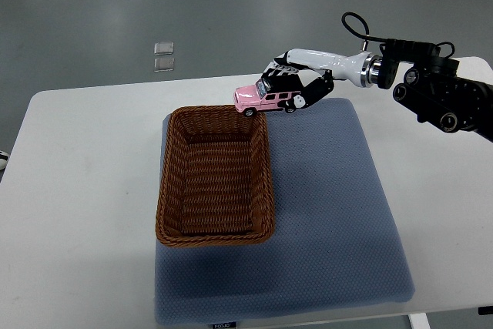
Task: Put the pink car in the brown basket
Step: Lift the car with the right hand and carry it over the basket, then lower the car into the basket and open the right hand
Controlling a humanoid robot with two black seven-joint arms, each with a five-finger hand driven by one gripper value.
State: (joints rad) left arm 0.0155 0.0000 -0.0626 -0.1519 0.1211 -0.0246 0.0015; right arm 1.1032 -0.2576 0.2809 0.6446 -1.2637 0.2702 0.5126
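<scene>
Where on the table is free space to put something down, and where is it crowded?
The blue mat is bare to the right of the brown basket, out to its right edge. The white table is bare to the left of the basket. It is crowded at the basket's far right corner, where the right hand holds the pink car.

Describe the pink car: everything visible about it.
The pink car is a small boxy toy, SUV-like, with a glossy body, dark windows and black wheels with light hubs. The right hand grips its rear half from above, white-and-black fingers wrapped around it. Its nose points to the picture's left, lying roughly level. It shows at the far right corner of the brown basket, by the rim and not down inside. Whether it touches the rim is unclear.
</scene>
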